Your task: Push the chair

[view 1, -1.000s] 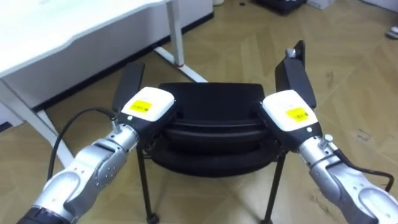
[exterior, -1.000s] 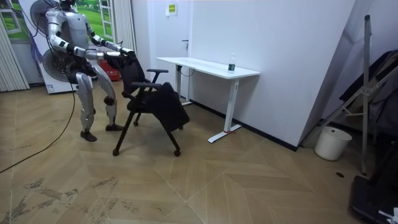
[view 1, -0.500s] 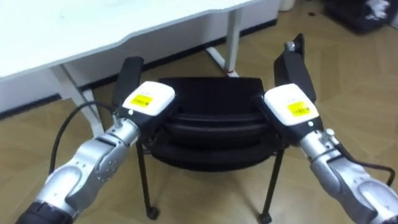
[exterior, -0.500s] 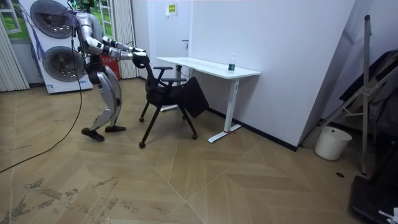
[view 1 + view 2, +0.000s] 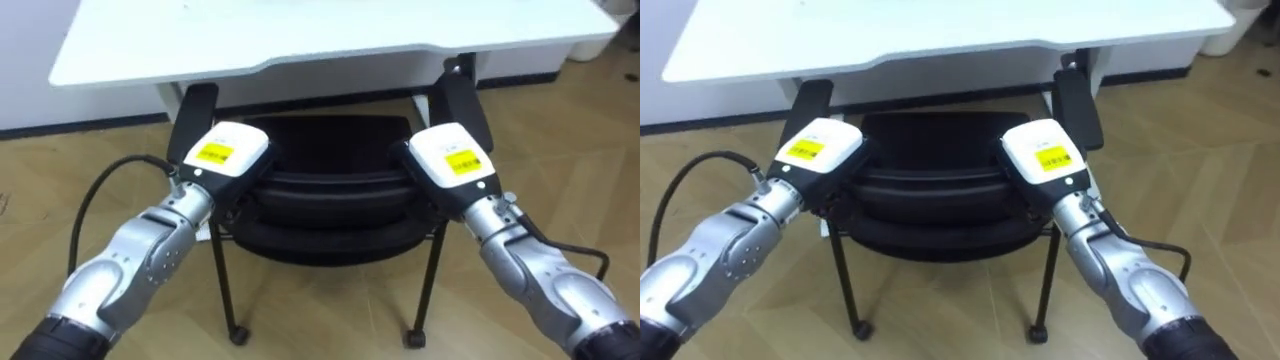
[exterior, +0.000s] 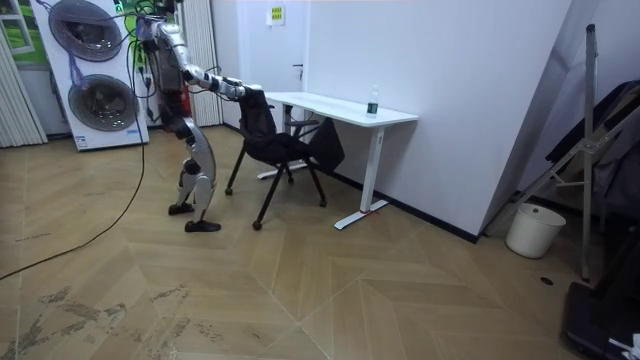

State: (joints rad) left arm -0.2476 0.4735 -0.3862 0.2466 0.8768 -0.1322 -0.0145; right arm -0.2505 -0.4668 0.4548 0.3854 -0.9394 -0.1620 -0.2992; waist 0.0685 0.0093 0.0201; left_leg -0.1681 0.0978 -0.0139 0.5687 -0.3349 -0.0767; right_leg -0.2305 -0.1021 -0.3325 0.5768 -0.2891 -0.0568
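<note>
A black chair point(image 5: 330, 190) with two armrests and thin legs on castors stands directly before me, its seat facing the white desk point(image 5: 300, 40). My left hand point(image 5: 222, 158) lies on the left end of the backrest's top edge and my right hand point(image 5: 448, 165) on the right end. The fingers of both reach over the backrest and are hidden behind it. In the room view the chair point(image 6: 272, 135) stands at the desk's point(image 6: 335, 108) near end, with me behind it, arms stretched forward and one leg back.
The desk's leg point(image 5: 172, 105) stands just behind the left armrest. A bottle point(image 6: 373, 100) is on the desk. Stacked washing machines point(image 6: 95, 70) stand behind me and a white bucket point(image 6: 527, 230) by the far wall. Open wooden floor lies toward the room view's right.
I have walked toward the desk with the chair rolling ahead of me, to the room view's right. The chair's front now sits at the desk edge. Both hands kept their places on the backrest.
</note>
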